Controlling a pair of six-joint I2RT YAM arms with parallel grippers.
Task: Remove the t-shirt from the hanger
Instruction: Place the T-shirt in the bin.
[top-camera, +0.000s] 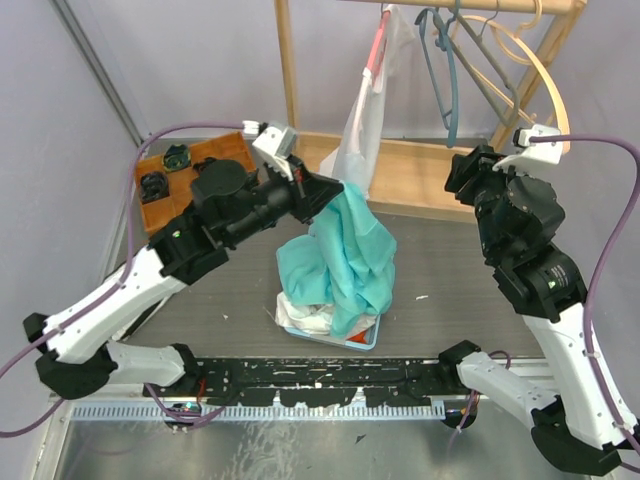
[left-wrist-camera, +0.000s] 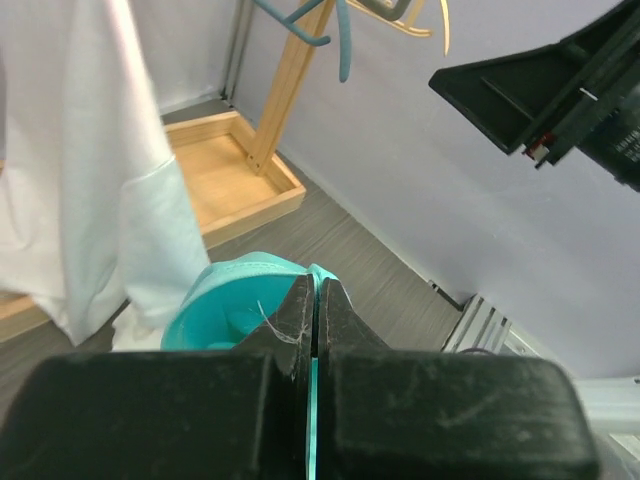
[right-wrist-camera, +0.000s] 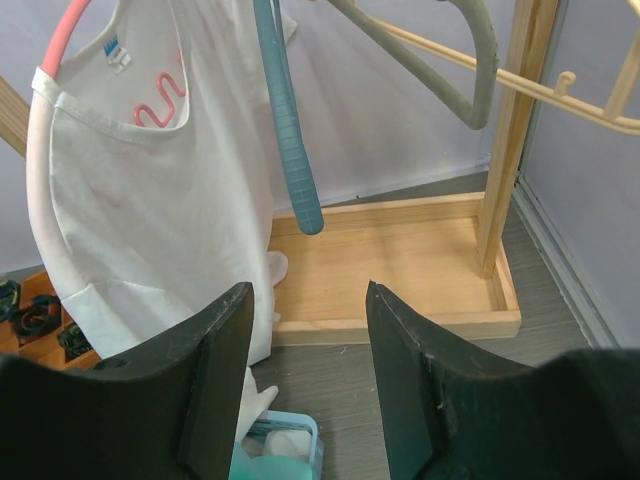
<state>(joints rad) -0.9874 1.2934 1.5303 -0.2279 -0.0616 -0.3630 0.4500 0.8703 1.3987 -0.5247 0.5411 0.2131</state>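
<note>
Rack (top-camera: 289, 70): wooden frame at the far side of the table, rod across the top. Risk: a hard sideways pull on anything hung here can drag a hanger along the rod or rock the frame.

White shirt (top-camera: 362, 135): hangs from the rod on the pink hanger (right-wrist-camera: 40, 120), hem just above the rack base. It is the only shirt on a hanger, so I judge the task not finished. Risk: pulled straight down, the neck likely catches on the hanger shoulder. The cloth then stretches, or hanger and shirt come off the rod together.

Teal shirt (top-camera: 350, 250): off any hanger. Its upper edge is pinched by the left gripper (top-camera: 325, 195) and the rest droops into the bin (top-camera: 366, 340). Risks:
- It hangs just beside the white shirt, so a swing of the left arm can tangle the two.
- If let go from here, part may fall over the bin rim onto the table.

Bin: low, already holds pale cloth. Light enough, I judge, to slide if the teal shirt is tugged.

Teal hanger (right-wrist-camera: 290, 130): bare, next to the white shirt and between it and the right arm. Risk: a reach from the right can knock or hook it first.

Left gripper: jaws fully closed on a thin fold of teal cloth. Only an edge is caught, so it may slip.

Right gripper (right-wrist-camera: 310, 340): jaws about half apart, nothing between them, facing the rack and well short of the white shirt.
</note>
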